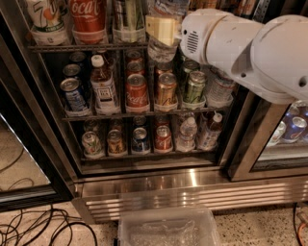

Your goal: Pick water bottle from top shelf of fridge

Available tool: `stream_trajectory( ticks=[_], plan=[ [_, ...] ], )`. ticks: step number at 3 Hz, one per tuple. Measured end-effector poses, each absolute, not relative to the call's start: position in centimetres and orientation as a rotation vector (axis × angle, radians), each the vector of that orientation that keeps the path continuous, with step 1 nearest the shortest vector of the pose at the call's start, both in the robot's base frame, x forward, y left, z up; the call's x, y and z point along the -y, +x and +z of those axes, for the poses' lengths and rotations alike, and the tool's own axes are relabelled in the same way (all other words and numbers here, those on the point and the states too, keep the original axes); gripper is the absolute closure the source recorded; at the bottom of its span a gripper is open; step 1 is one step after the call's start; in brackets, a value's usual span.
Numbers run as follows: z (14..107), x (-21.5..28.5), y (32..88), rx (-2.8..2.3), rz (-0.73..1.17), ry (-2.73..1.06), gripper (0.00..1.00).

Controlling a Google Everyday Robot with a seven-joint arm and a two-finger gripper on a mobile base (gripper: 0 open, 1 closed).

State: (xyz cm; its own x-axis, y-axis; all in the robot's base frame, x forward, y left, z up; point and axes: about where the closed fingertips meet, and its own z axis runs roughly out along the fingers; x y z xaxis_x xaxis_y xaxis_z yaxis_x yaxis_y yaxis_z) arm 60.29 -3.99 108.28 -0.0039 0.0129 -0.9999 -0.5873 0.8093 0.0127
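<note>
The water bottle [168, 6] is held in my gripper, in front of the top shelf [53, 47] of the fridge [192, 191]. It is beside a tall can [127, 19], a Coca-Cola bottle [87, 17] and a 7UP bottle [45, 17]. My gripper [162, 30], on the end of the white arm [250, 48], is at the water bottle's middle. A tan pad covers part of the bottle. The bottle's base shows below the pad, and its cap is out of view.
Two lower wire racks hold cans and small bottles, among them a brown-drink bottle [102, 79]. A clear plastic bin [168, 229] sits on the floor in front of the base. Black cables [38, 226] lie at lower left. An open glass door [19, 158] stands left, and another door [284, 129] right.
</note>
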Motion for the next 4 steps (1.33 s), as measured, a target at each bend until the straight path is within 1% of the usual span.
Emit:
stream_trajectory(
  ticks=[2,3,4],
  plan=[
    [107.7,0.0,54.3,-1.550,0.655,-0.615,1.00],
    [107.7,0.0,54.3,-1.550,0.655,-0.615,1.00],
    [105.7,-0.7,52.6,-1.609,0.716,-0.610,1.00]
  ],
)
